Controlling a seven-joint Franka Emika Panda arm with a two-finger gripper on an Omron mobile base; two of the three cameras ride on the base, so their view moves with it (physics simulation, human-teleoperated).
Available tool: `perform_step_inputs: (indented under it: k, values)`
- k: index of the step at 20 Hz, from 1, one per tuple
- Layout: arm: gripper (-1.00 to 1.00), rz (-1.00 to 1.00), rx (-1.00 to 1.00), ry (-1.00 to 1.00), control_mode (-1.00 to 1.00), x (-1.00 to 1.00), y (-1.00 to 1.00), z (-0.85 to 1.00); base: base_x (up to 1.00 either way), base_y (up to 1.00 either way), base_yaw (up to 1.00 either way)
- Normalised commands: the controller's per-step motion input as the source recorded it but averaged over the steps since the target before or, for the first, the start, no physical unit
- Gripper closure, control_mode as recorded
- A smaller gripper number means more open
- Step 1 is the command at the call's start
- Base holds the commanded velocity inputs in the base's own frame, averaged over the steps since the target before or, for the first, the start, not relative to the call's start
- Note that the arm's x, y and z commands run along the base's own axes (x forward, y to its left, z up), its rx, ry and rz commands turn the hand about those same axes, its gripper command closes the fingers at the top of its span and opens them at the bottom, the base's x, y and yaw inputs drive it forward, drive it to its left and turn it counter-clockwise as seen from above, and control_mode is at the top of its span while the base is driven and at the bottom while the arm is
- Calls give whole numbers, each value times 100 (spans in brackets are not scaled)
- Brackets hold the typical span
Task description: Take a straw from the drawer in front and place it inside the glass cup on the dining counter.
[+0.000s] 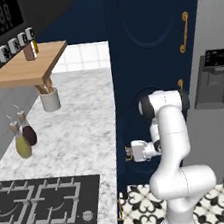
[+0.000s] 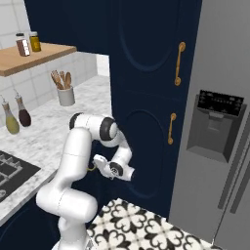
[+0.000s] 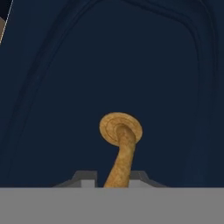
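Gripper (image 3: 112, 178): the two dark finger tips (image 3: 85, 177) stand on either side of the curved brass handle (image 3: 120, 157), close to it. The right tip looks to be against the stem and a thin gap shows at the left one. Whether the jaws are clamped on the handle cannot be told. The left base view places the gripper low, against the cabinet face just under the worktop edge, with the white arm (image 1: 173, 140) folded behind it.

Tall dark navy cabinet front (image 2: 146, 73): two arched panels, one above the other, each with a vertical brass pull at its right side.

Grey steel fridge (image 2: 219, 161): right of the navy cabinet, dispenser recess in its door.

White-grey marble worktop (image 1: 81, 133): left of the arm, running back to a tiled wall.

Black hob (image 1: 40, 200): set into the near end of the worktop.

Navy drawer front (image 3: 131, 65): flat panel with a raised arched border. The handle's round rosette (image 3: 121, 127) is fixed to it. What lies behind it is hidden, so the straw's place cannot be told.

Wooden shelf (image 1: 27, 68): above the worktop, small jars on it.

White utensil crock (image 1: 51, 100): on the worktop under the shelf, wooden tools inside.

Two small stoppered bottles, one yellow (image 1: 23, 145), one dark (image 1: 29, 134): just beside each other near the wall.
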Motion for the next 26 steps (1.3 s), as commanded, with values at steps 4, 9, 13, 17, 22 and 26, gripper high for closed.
perform_step_inputs:
  k: [4,9,13,17,22,26]
  values:
    - [100,-2,0,0,-100,-7,-100,5,0,0,0]
    - [100,0,0,0,-100,0,-100,4,0,0,0]
    - [100,0,0,0,-100,0,-100,3,0,0,0]
    - [-100,0,0,0,-100,0,-99,0,0,0,0]
    - [-100,-2,-1,1,-100,0,-57,0,0,0,0]
    - [-100,-10,-14,6,-100,0,-34,-2,0,0,0]
